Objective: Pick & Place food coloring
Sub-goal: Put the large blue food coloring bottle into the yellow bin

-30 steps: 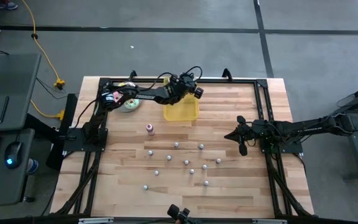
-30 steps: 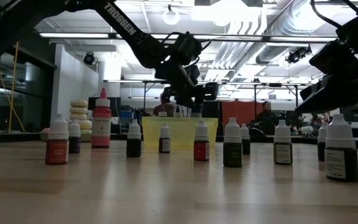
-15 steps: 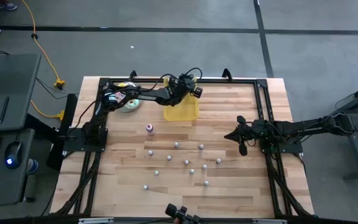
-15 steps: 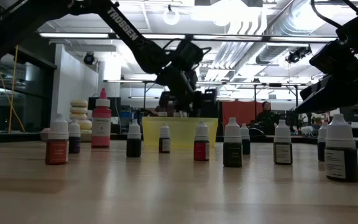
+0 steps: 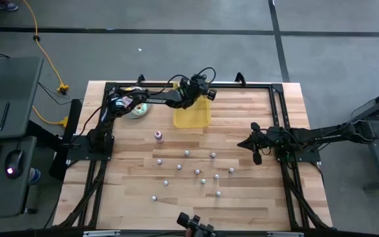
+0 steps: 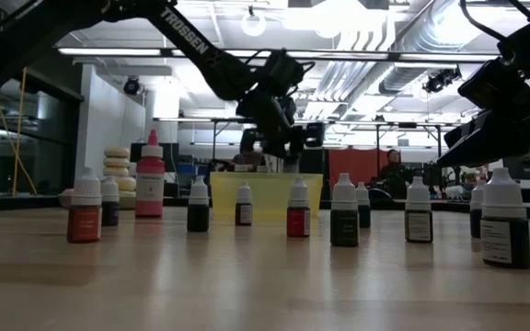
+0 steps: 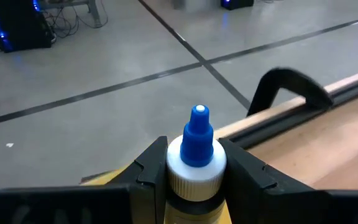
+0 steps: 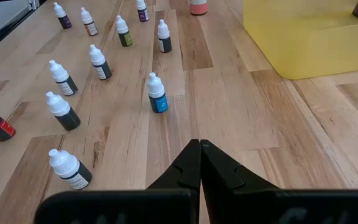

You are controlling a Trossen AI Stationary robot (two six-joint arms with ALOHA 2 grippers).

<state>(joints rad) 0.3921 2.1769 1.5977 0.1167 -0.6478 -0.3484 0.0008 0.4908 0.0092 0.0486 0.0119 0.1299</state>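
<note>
My left gripper (image 5: 202,91) hangs over the far end of the yellow tray (image 5: 191,117) and is shut on a food coloring bottle (image 7: 196,163) with a white collar and a blue nozzle. The same gripper (image 6: 279,145) shows above the tray (image 6: 265,198) in the low view. Several small food coloring bottles (image 5: 197,172) stand upright on their bases across the middle of the table, in a row (image 6: 344,213) in the low view. My right gripper (image 8: 199,152) is shut with nothing in it and waits at the table's right side (image 5: 254,146). My left gripper pinches the bottle between its two fingers (image 7: 149,169), one on each side of the white collar (image 7: 194,177) just under the blue nozzle (image 7: 198,134). The nozzle sticks out past the fingertips. The bottle is lifted clear of the table; its body is hidden by the fingers.
A taller pink bottle (image 5: 158,136) stands left of the tray. A stack of iced donuts (image 5: 137,109) sits at the far left (image 6: 118,175). A black clamp (image 7: 288,87) grips the table's far edge. Bare wood lies at the near left.
</note>
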